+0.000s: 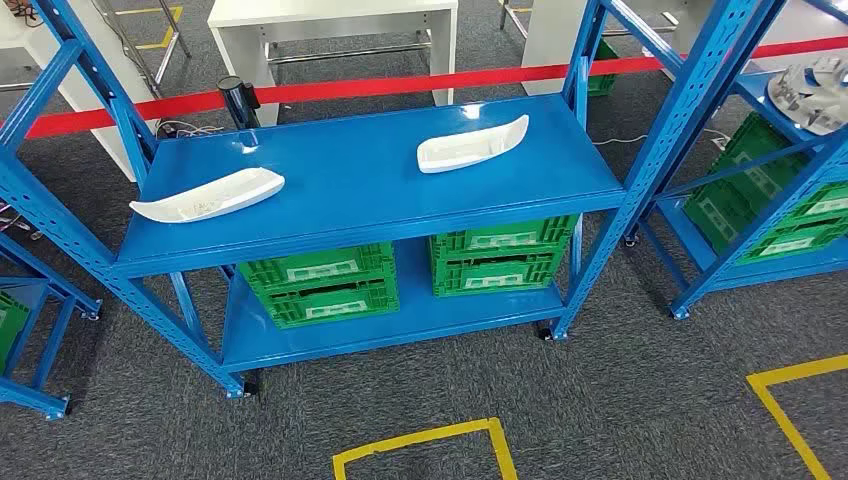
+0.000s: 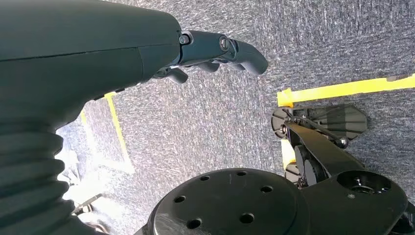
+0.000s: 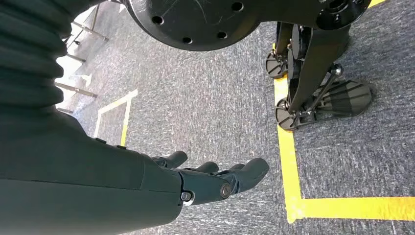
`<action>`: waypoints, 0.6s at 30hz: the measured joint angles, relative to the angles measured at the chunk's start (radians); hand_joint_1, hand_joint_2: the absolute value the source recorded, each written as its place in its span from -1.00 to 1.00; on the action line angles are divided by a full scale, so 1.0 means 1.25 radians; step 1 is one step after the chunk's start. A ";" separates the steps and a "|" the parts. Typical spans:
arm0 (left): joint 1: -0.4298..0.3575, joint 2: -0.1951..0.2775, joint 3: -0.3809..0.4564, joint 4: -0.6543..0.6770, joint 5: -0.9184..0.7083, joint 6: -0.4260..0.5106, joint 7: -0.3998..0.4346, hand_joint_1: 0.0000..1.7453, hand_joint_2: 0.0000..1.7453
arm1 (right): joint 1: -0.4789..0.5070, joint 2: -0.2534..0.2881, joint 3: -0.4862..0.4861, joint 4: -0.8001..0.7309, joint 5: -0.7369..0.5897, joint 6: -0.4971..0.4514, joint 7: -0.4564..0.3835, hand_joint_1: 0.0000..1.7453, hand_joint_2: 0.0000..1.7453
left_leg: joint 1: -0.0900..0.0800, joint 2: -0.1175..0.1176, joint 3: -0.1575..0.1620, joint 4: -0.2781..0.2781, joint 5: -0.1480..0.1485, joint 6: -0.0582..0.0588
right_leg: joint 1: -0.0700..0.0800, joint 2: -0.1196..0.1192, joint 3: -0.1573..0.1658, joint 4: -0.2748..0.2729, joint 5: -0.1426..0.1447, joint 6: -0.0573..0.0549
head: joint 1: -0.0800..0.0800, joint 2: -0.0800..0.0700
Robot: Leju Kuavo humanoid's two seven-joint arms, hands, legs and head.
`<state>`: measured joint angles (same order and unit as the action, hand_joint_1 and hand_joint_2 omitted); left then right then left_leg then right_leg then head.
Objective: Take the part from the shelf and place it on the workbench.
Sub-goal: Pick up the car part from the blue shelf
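Two white elongated parts lie on the top deck of the blue metal shelf in the head view. One white part sits near the deck's left front corner, its pointed end reaching past the left edge. The other white part lies toward the right rear of the same deck, well apart from the first. Neither is touched by anything.

On the lower deck of the shelf stand two stacks of green crates, side by side under the parts. A black post rises behind the shelf's left rear, carrying a red barrier tape that runs across the scene. Behind the tape stands a white table. To the right a second blue rack holds more green crates and a white and grey object on its upper level, too cut off to name. Yellow floor tape marks squares on the grey carpet.

The left hand hangs over the carpet in the left wrist view, holding nothing; its fingers are loosely curved and slightly apart. The right hand likewise hangs above the carpet in the right wrist view, with nothing in it, its fingers stretched out and a little spread.
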<state>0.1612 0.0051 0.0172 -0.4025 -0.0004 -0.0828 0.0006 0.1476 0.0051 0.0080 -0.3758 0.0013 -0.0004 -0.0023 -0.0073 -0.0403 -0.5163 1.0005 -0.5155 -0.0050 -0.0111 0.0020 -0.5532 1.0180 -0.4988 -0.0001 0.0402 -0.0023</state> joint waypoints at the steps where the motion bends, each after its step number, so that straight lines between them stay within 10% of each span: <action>1: -0.001 0.000 0.000 0.001 -0.001 0.000 0.000 -1.00 1.00 | -0.003 0.000 0.000 0.000 0.001 0.000 0.000 -1.00 1.00 | 0.000 0.000 0.000 0.000 0.000 0.000 | 0.000 0.000 0.000 0.000 0.000 0.000 | 0.000 0.000; 3: -0.007 -0.002 0.007 0.003 -0.009 0.000 0.000 -1.00 1.00 | -0.011 0.001 -0.008 0.000 0.012 0.000 0.000 -1.00 1.00 | 0.000 0.001 0.000 0.000 0.000 0.000 | 0.000 0.001 0.000 0.000 0.000 0.000 | 0.000 0.000; 7: -0.024 -0.009 0.044 0.011 -0.057 0.000 0.004 -1.00 -1.00 | -0.029 0.004 -0.052 0.000 0.066 -0.001 0.000 -1.00 1.00 | 0.000 0.001 0.001 0.000 0.000 0.000 | 0.000 0.001 0.001 0.000 0.000 0.000 | 0.000 0.000; 15: -0.057 -0.027 0.137 0.034 -0.173 0.000 0.007 -1.00 -1.00 | -0.054 0.014 -0.170 0.009 0.190 -0.004 -0.004 -1.00 1.00 | 0.000 0.001 0.001 0.000 0.000 0.000 | 0.000 0.001 0.001 0.000 0.000 0.000 | 0.000 0.000; 18: -0.070 -0.036 0.176 0.043 -0.218 0.000 0.008 -1.00 -1.00 | -0.065 0.020 -0.217 0.016 0.237 -0.005 -0.008 -1.00 -0.50 | 0.000 0.001 0.001 0.000 0.000 0.000 | 0.000 0.001 0.001 0.000 0.000 0.000 | 0.000 0.000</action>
<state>0.0740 -0.0393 0.2377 -0.3481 -0.2730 -0.0829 0.0103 0.0662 0.0302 -0.2628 -0.3553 0.2979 -0.0068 -0.0127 -0.0074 -0.0394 -0.5151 1.0008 -0.5154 -0.0052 -0.0111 0.0034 -0.5524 1.0179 -0.4984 0.0004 0.0401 -0.0023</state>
